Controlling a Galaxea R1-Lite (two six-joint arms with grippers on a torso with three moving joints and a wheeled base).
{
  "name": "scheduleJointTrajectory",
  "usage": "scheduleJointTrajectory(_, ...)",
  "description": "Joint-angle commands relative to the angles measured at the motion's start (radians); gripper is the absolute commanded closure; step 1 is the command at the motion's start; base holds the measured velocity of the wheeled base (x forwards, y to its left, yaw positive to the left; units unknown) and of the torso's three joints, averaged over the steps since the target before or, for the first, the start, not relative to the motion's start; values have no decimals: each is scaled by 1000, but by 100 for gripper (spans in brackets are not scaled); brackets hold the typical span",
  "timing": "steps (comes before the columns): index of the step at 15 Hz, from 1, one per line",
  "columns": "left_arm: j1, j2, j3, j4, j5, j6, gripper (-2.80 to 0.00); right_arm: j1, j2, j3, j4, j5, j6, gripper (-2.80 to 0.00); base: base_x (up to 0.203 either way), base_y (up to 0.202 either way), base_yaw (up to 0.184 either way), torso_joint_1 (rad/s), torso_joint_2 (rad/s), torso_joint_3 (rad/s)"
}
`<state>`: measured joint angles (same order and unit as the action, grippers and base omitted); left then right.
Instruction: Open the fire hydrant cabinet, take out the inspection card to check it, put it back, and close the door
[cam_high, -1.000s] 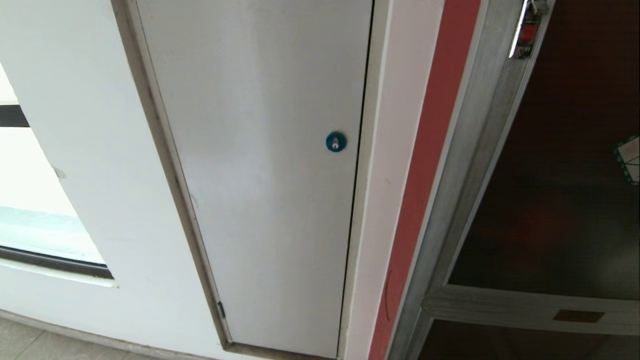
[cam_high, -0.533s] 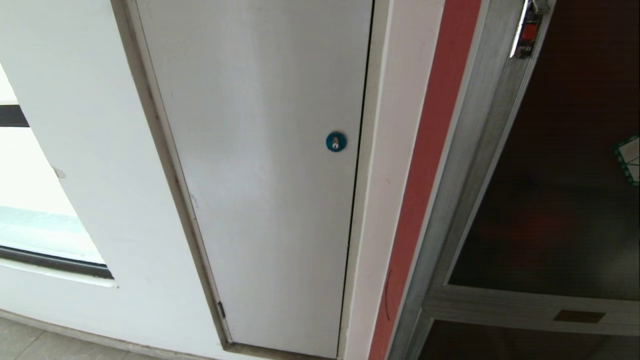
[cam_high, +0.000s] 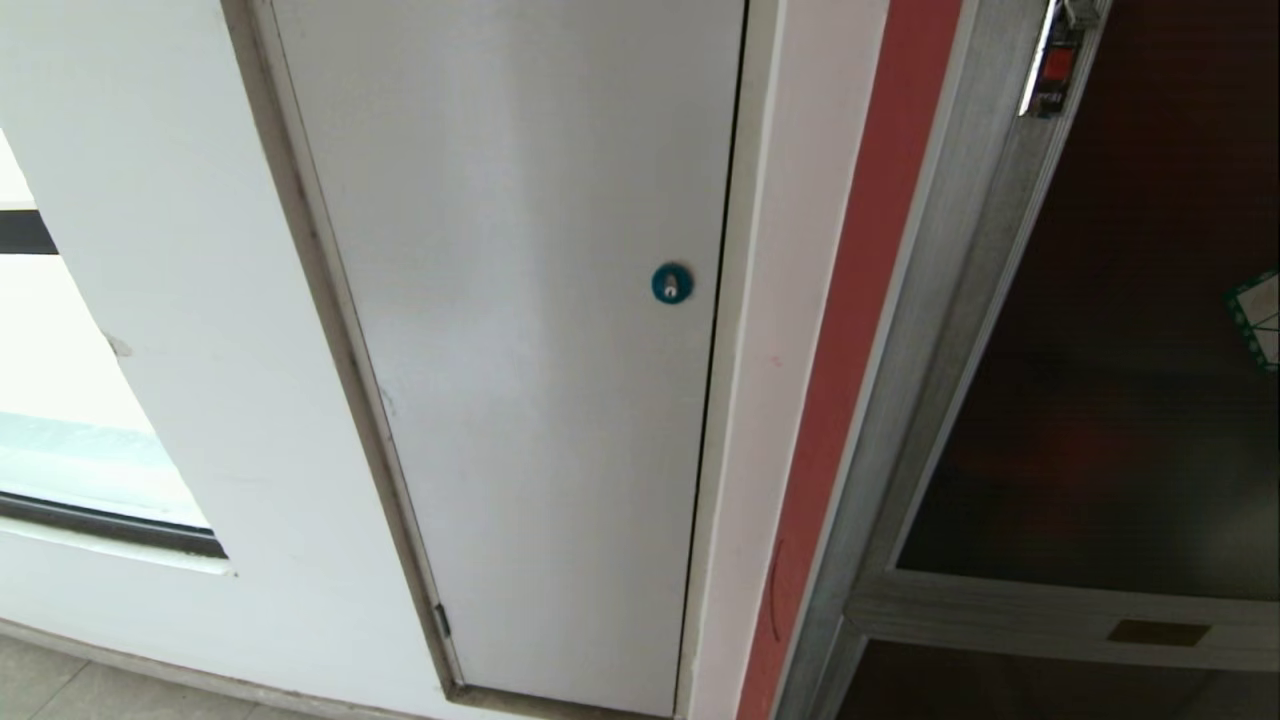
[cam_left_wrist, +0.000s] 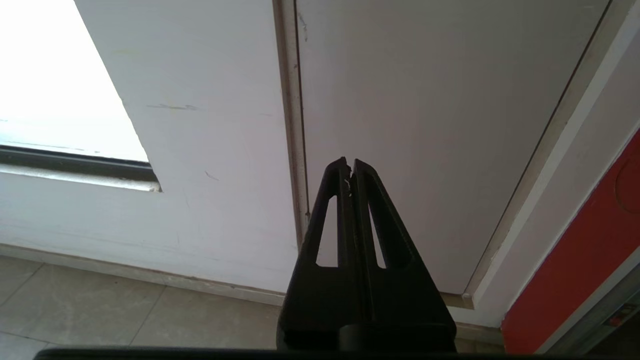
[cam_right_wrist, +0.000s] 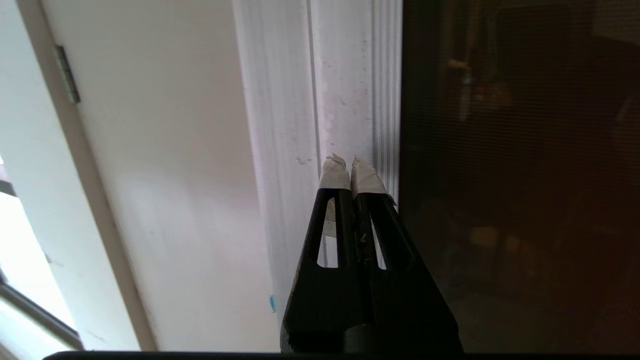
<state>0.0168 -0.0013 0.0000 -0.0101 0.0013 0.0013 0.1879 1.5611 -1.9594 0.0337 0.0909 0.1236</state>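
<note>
The fire hydrant cabinet (cam_high: 930, 380) shows at the right of the head view as a brushed silver frame. Its door (cam_high: 1120, 350) is a dark tinted glass pane, closed, with a red-marked latch (cam_high: 1052, 70) at the top and a green-bordered inspection card at the right edge. Neither arm shows in the head view. My right gripper (cam_right_wrist: 348, 161), shut and empty with taped tips, points at the silver frame (cam_right_wrist: 345, 75) just beside the dark door glass (cam_right_wrist: 520, 165). My left gripper (cam_left_wrist: 349, 162) is shut and empty, low before the white panel. The inspection card is partly in view.
A plain white panel (cam_high: 530, 350) with a round blue lock (cam_high: 672, 283) fills the middle, next to a red wall strip (cam_high: 860, 330). A window (cam_high: 60, 400) is at the left. Tiled floor (cam_left_wrist: 100, 310) lies below. A smaller dark pane (cam_high: 1050, 690) sits under the door.
Nothing has visibly changed in the head view over the last second; neither arm has come into it.
</note>
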Motion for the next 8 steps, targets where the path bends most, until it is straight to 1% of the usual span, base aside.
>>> scheduleJointTrajectory(1,0,0,5,-1,0,0,0,-15,12,0,0,1,1,0,0,0,0,0,0,0)
scheduleJointTrajectory(3,1,0,5,-1,0,0,0,-27,28,-1,-13,1,-4,0,0,0,0,0,0,0)
scheduleJointTrajectory(6,1,1,5,-1,0,-1,0,-38,60,0,-41,-33,-38,0,0,0,0,0,0,0)
scheduleJointTrajectory(8,0,0,5,-1,0,0,0,-42,62,-1,-43,-33,-38,0,0,0,0,0,0,0)
